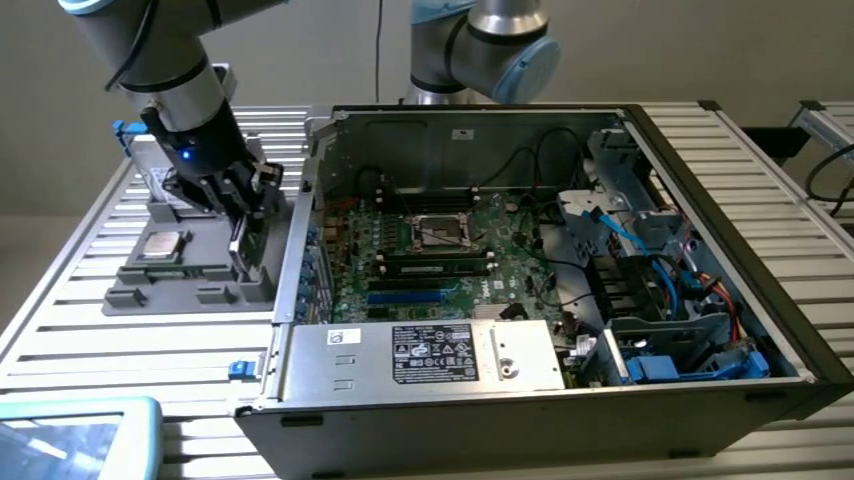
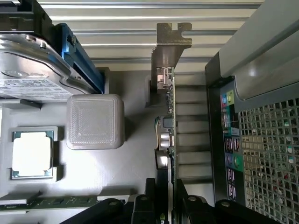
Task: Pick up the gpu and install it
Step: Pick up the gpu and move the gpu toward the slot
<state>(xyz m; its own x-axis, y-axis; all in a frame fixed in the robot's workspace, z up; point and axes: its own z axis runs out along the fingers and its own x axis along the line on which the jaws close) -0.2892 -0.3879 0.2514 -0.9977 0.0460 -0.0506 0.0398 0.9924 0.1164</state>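
The gpu (image 1: 250, 243) stands on its edge in the grey holder tray (image 1: 174, 290), beside the open computer case (image 1: 694, 210). In the wrist view the gpu (image 2: 167, 126) shows edge-on: a thin green board with a metal bracket at its far end. My gripper (image 1: 238, 205) reaches down onto the card from above. Its black fingers (image 2: 150, 198) sit on either side of the card's near end, and the gripper (image 2: 164, 189) is shut on the gpu. The card's lower edge is still at the tray.
The tray also holds a CPU (image 2: 31, 153), a silver hard drive (image 2: 28, 70), a memory stick (image 2: 51, 201) and a grey block (image 2: 95, 121). The case's rear panel (image 2: 229, 140) is close beside the card. A motherboard (image 1: 441, 250) lies inside the case. A second arm's base (image 1: 481, 50) stands behind.
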